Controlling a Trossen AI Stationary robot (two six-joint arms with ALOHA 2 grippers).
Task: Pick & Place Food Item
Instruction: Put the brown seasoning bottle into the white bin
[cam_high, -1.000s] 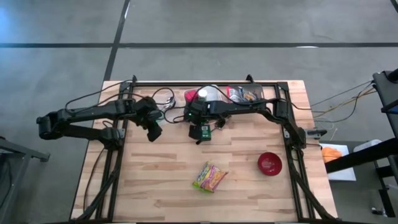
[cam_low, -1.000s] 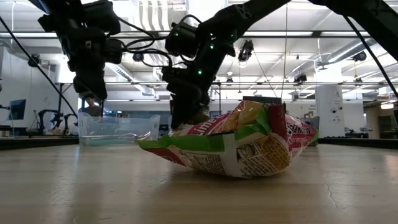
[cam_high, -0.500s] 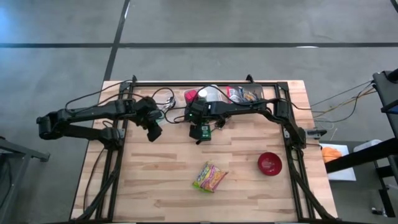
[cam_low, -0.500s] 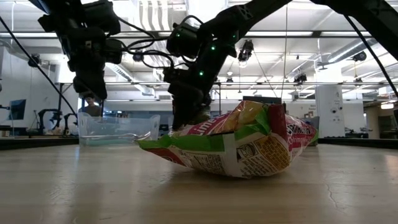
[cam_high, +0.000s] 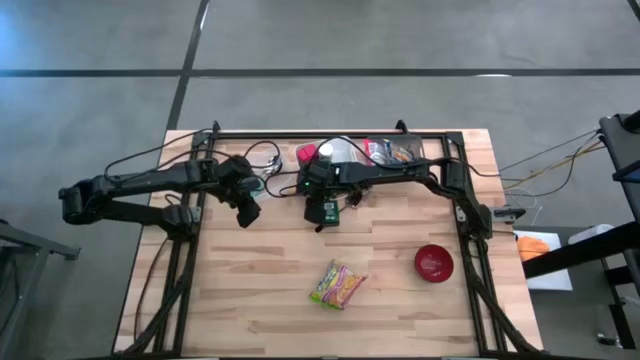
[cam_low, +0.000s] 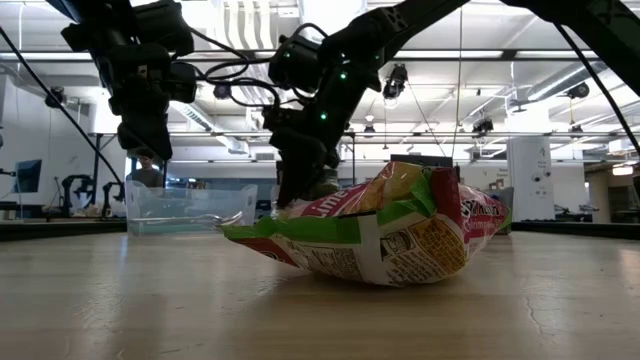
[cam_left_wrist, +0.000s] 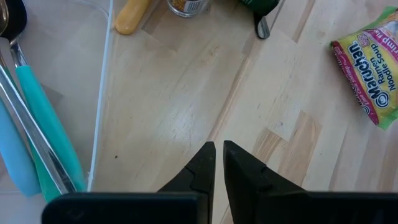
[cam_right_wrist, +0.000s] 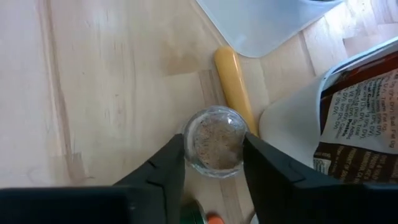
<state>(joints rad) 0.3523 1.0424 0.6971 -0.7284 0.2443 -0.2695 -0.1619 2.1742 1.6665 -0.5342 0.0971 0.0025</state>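
Observation:
A small clear jar (cam_right_wrist: 214, 140) with brownish contents stands upright on the wooden table, between the fingers of my right gripper (cam_right_wrist: 214, 144). In the high view that gripper (cam_high: 322, 216) is at the table's middle, toward the far edge. A green, yellow and pink noodle packet (cam_high: 338, 284) lies flat nearer the front edge; it fills the low view (cam_low: 385, 235). My left gripper (cam_high: 248, 214) hovers shut over bare wood left of the jar, its fingertips (cam_left_wrist: 218, 149) together with nothing between them. My right gripper has the jar's round wall (cam_right_wrist: 188, 146) between its two fingers, one on each opposite side. The fingers come slanting down from above. The jar is upright and seen from its top; its base is hidden from this view.
A yellow stick-shaped item (cam_right_wrist: 231, 84) lies just beyond the jar, and a brown-and-white packet (cam_right_wrist: 354, 118) lies beside it. A clear tub holding teal-handled utensils (cam_left_wrist: 37, 112) sits near my left gripper. A red bowl (cam_high: 433, 262) is at the right. More packets (cam_high: 390, 151) lie along the far edge.

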